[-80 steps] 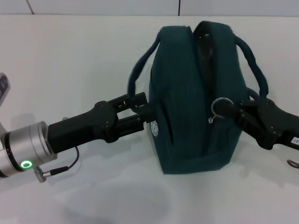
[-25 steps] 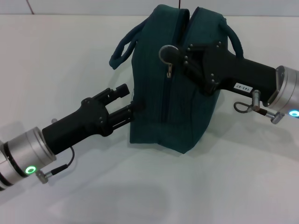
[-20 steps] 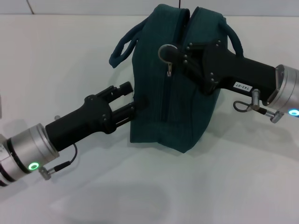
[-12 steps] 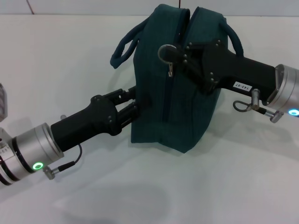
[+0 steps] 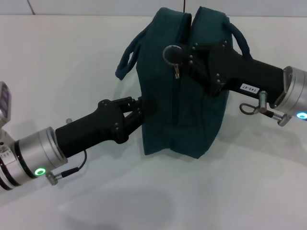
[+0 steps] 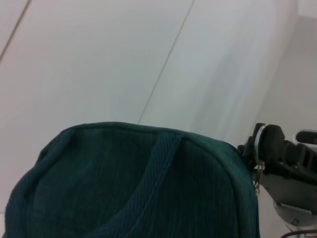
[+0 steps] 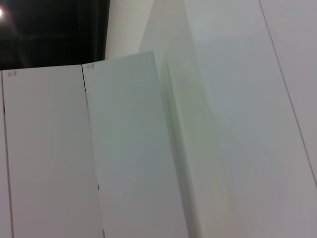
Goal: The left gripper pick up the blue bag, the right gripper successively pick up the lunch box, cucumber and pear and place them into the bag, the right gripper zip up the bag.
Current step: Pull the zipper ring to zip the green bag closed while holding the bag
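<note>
The blue bag (image 5: 192, 115) stands upright mid-table, its top seam still parted, one loop handle (image 5: 125, 60) drooping to the left. My left gripper (image 5: 138, 111) presses into the bag's lower left side, its fingers drawn close on the fabric. High on the bag, my right gripper (image 5: 181, 55) is shut on the ring zipper pull (image 5: 170, 53), reaching in from the right. The left wrist view shows the blue bag's top (image 6: 124, 188) and, farther off, the right gripper (image 6: 277, 158). Lunch box, cucumber and pear are out of view.
The white table (image 5: 72, 57) stretches around the bag, with a wall seam at the back edge. The right wrist view shows only white panels (image 7: 129, 158) and a dark corner.
My left gripper moved in from beside the bag, narrowed its fingers and now presses the bag's side. The bag stayed upright and slid slightly left. The right gripper kept hold of the ring.
</note>
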You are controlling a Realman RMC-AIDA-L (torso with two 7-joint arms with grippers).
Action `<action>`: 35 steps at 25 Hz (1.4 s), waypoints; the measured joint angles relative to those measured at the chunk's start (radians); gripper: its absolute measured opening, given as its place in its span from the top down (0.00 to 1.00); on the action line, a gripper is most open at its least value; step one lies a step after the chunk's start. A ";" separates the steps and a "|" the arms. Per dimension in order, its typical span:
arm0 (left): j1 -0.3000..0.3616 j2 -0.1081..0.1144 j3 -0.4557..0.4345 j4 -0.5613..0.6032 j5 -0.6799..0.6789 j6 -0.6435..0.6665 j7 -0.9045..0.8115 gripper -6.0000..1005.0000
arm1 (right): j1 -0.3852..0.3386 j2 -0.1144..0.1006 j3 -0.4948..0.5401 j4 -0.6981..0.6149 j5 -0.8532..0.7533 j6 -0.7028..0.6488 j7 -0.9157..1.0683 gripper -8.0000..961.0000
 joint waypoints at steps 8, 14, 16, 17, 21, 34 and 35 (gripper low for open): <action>-0.001 0.001 0.006 -0.002 0.011 -0.016 0.000 0.83 | -0.003 0.000 0.000 -0.003 0.049 -0.022 0.005 0.93; -0.001 0.003 0.052 0.002 0.014 -0.029 0.000 0.88 | -0.008 -0.003 0.000 -0.004 0.073 -0.021 0.006 0.93; 0.000 0.005 0.064 0.003 0.017 -0.026 0.000 0.89 | -0.009 -0.003 0.001 -0.004 0.079 -0.017 0.006 0.93; 0.000 0.006 0.067 0.005 0.021 -0.022 -0.001 0.90 | -0.009 -0.003 0.001 -0.002 0.082 -0.016 0.006 0.93; 0.006 0.010 0.070 0.010 0.053 0.005 -0.007 0.92 | -0.010 -0.005 0.006 0.007 0.096 -0.013 0.005 0.93; 0.085 0.029 0.079 0.051 0.156 0.122 -0.028 0.92 | -0.011 -0.008 0.017 0.009 0.099 0.059 0.002 0.92; 0.096 0.030 0.080 0.057 0.161 0.123 -0.028 0.92 | -0.010 -0.008 0.017 0.009 0.099 0.067 0.003 0.92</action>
